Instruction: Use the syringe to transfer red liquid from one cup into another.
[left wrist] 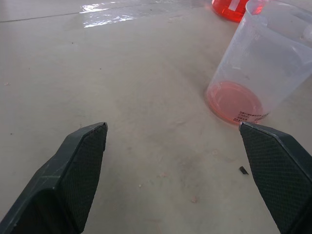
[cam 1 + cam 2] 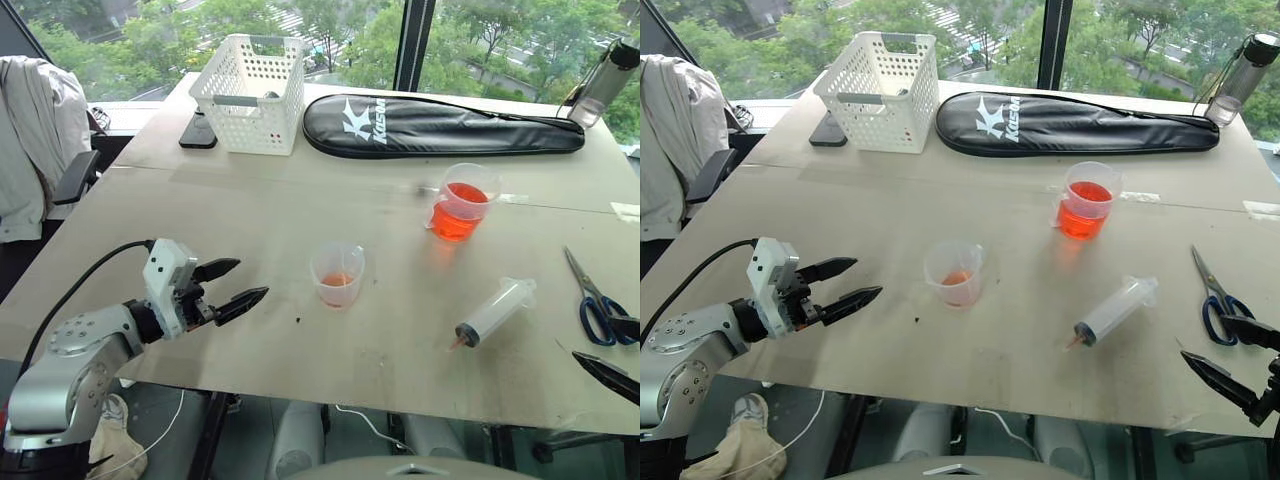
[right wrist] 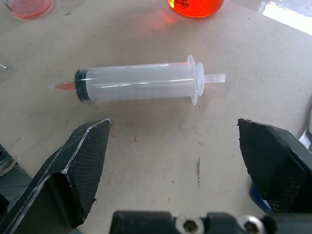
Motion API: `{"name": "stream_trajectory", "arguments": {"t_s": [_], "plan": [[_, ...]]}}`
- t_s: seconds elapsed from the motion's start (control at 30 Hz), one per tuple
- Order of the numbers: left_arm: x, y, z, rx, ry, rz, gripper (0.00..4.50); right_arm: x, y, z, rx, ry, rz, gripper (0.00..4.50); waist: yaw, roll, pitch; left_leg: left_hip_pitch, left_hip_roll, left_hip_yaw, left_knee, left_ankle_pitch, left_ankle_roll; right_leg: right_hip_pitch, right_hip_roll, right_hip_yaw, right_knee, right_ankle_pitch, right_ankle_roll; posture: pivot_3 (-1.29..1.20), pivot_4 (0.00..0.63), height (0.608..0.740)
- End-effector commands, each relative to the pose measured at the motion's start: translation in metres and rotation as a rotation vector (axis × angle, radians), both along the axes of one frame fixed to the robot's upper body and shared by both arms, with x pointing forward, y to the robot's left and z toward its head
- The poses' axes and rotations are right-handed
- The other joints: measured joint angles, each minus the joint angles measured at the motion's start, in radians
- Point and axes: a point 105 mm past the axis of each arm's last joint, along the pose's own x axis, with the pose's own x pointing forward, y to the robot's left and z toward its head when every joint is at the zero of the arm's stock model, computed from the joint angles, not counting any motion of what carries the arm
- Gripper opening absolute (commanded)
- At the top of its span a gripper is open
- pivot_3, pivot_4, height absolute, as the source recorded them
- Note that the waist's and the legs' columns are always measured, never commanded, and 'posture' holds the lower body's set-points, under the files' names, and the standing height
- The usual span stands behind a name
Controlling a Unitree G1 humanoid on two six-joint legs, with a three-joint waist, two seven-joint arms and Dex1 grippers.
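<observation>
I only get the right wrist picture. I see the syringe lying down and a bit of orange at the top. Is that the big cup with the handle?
Observer: Yes, the beaker with the handle stands beyond the syringe, partly filled with red liquid.
Operator: Is there another cup?
Observer: A smaller cup stands nearer the table's middle, with just a little red at the bottom.
Operator: Where's the other hand?
Observer: The left gripper hovers open, left of that small cup, holding nothing.
</observation>
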Motion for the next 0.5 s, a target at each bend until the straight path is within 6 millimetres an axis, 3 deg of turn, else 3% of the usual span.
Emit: {"name": "stream_trajectory", "arguments": {"t_s": [0.03,0.1,0.23,0.4,0.5], "plan": [[0.012,-0.008,0.029,-0.032,-0.125,-0.026,4.41,0.008,0.011,0.004,0.009,0.021,-0.083,4.50,0.000,0.001,0.000,0.000,0.000,0.000,0.000,0.000,0.000,0.000,0.000,0.000,0.000,0.000,0.000,0.00,0.150,0.724],[0.023,-0.024,0.055,-0.084,-0.233,-0.084,4.41,0.015,0.031,-0.003,0.075,0.141,-0.164,4.50,0.007,-0.001,0.001,0.000,0.000,0.000,0.000,0.000,0.000,0.000,0.000,-0.003,0.000,0.000,0.000,0.00,0.150,0.724],[0.026,-0.041,0.079,-0.118,-0.308,-0.176,4.41,0.021,0.052,-0.002,0.076,0.225,-0.164,4.50,0.011,0.000,-0.002,0.000,0.000,0.000,0.001,0.000,-0.001,0.001,0.000,-0.004,0.000,0.002,-0.003,0.00,0.150,0.724],[0.011,-0.065,0.091,-0.103,-0.328,-0.361,4.41,0.035,0.046,-0.008,0.111,0.356,-0.340,4.50,0.006,-0.003,-0.001,-0.002,-0.002,0.003,0.001,0.002,0.004,0.001,0.001,-0.001,-0.001,0.002,-0.004,0.00,0.150,0.724],[-0.005,-0.082,0.095,-0.074,-0.323,-0.505,4.41,0.046,0.053,-0.009,0.198,0.438,-0.458,4.50,0.001,-0.003,0.000,-0.002,-0.002,0.003,0.001,0.002,0.004,0.001,0.002,-0.001,-0.001,0.002,-0.003,0.00,0.150,0.724]]}}
